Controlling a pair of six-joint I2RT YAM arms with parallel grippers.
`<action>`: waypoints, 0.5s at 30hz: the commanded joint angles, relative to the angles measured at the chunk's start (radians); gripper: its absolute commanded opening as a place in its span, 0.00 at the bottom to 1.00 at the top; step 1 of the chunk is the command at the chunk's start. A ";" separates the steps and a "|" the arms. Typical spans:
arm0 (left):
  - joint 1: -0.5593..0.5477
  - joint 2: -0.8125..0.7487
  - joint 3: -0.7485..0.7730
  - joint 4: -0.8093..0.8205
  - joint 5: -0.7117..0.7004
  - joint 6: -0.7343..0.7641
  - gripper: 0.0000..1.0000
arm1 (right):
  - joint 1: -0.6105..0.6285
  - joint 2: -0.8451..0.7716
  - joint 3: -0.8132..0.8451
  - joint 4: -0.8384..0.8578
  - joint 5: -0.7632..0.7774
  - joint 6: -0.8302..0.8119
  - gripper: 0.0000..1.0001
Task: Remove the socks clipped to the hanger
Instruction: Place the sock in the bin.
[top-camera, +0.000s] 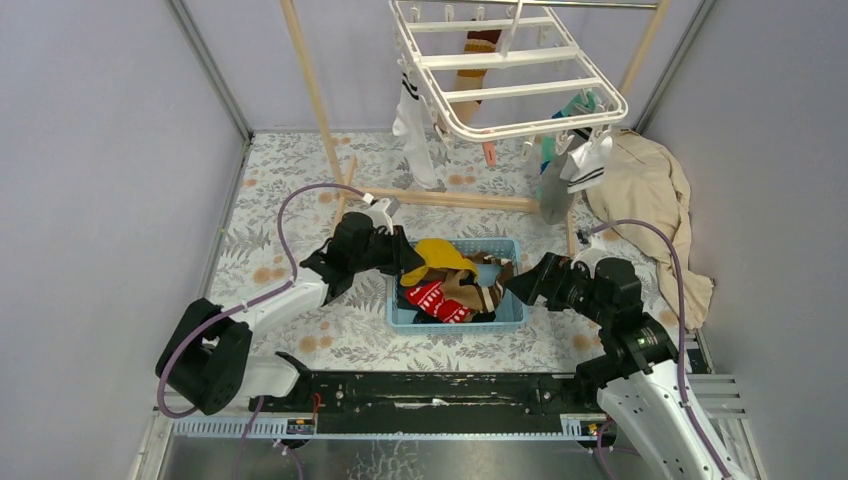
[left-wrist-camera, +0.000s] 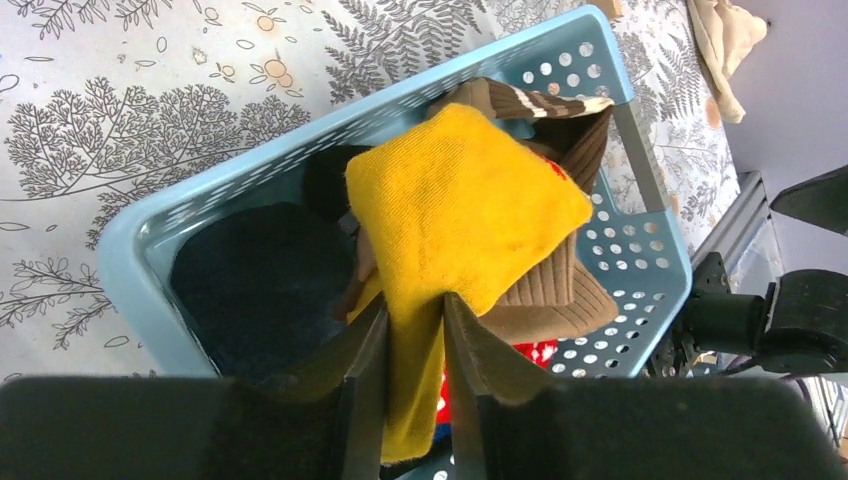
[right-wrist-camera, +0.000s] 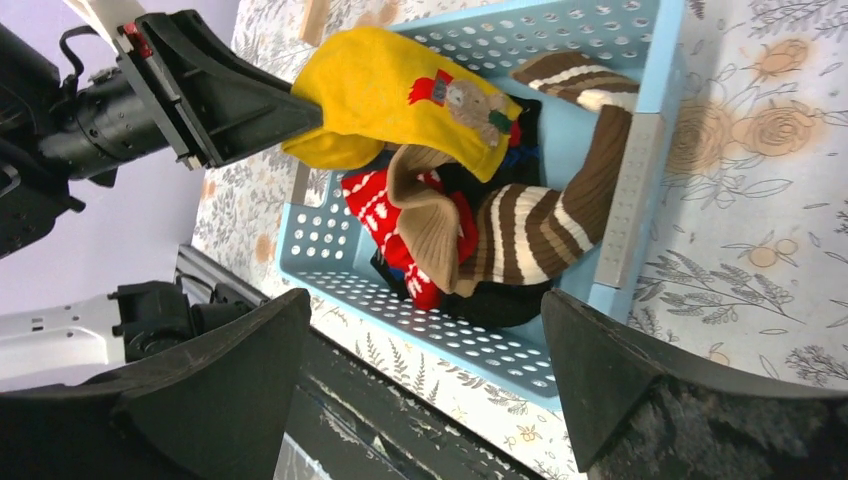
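Left fingers (left-wrist-camera: 365, 400) pinch the yellow sock (left-wrist-camera: 470, 200) through a narrow gap, over the blue basket (left-wrist-camera: 130, 260). Right fingers (right-wrist-camera: 230, 380) are spread wide and empty, just beside the basket's right wall. I see other socks (top-camera: 455, 295) piled inside, and more clipped to the white hanger (top-camera: 520, 91) above the tabletop's (top-camera: 300, 170) far side.
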 joint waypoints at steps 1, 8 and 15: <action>-0.004 0.043 -0.001 0.032 -0.031 0.037 0.35 | 0.007 0.006 0.031 0.011 0.099 0.032 0.93; -0.005 0.059 0.033 0.030 0.005 0.057 0.98 | 0.006 0.123 0.106 0.044 0.138 0.029 0.93; -0.025 -0.024 0.118 -0.127 -0.045 0.073 0.99 | -0.014 0.164 0.186 0.056 0.237 -0.011 0.94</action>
